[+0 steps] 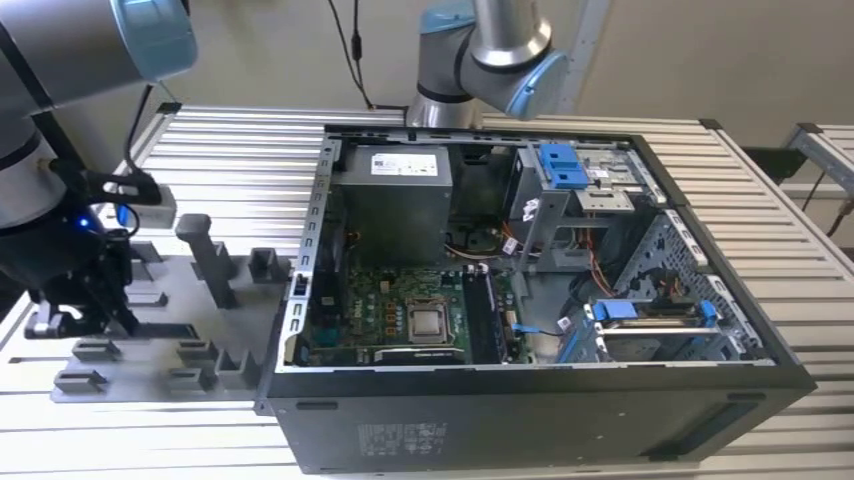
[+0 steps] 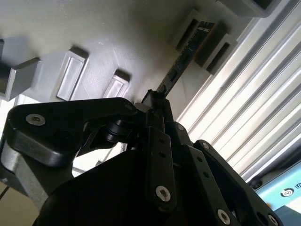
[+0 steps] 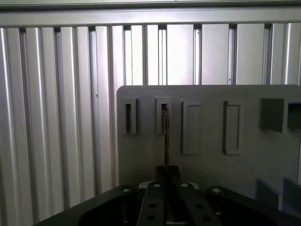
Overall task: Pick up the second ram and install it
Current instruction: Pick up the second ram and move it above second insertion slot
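The second ram (image 2: 186, 54) is a thin dark board held on edge above the grey fixture blocks (image 2: 221, 52) on the grey plate (image 3: 244, 165). In the first wrist view the second ram (image 3: 166, 136) is seen edge-on, its far end above a slotted block (image 3: 163, 115). My gripper (image 3: 167, 173) has its fingers (image 2: 151, 101) pressed together on the stick's near end. In the exterior view my gripper (image 1: 74, 315) is low over the fixture plate (image 1: 147, 385) at that view's left, beside the open computer case (image 1: 534, 420).
The case lies open with its motherboard (image 1: 400, 320), long black sockets (image 1: 487, 310), power supply (image 1: 394, 200) and blue drive brackets (image 1: 561, 165). Tall grey fixture blocks (image 1: 200, 250) stand on the plate. A second arm (image 1: 481, 60) stands behind the case. The table (image 1: 227, 150) is ribbed aluminium.
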You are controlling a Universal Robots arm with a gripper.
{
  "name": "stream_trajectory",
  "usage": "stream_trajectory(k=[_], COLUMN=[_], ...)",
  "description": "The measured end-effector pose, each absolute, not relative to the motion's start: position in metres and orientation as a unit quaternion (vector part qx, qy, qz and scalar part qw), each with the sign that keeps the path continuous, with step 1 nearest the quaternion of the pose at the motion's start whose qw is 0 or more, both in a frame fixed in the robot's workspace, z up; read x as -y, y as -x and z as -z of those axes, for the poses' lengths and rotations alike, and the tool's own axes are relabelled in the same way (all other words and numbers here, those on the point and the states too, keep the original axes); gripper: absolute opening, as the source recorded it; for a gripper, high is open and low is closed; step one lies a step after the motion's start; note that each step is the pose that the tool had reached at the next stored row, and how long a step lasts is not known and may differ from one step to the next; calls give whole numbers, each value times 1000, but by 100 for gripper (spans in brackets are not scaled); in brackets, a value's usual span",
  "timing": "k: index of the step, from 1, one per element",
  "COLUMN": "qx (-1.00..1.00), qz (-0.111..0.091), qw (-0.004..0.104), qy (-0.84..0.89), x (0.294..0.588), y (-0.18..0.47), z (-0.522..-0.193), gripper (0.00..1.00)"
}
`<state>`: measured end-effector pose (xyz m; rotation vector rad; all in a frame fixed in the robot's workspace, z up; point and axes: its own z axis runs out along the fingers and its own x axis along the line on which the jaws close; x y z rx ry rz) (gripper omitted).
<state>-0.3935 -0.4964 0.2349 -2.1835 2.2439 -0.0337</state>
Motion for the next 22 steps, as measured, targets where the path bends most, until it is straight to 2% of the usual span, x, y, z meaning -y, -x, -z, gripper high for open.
stream_trajectory(k=[22], qx=[-717], qz=[11], qw=[5], qy=[697], x=[496], y=[393], z=[-248], gripper=[14])
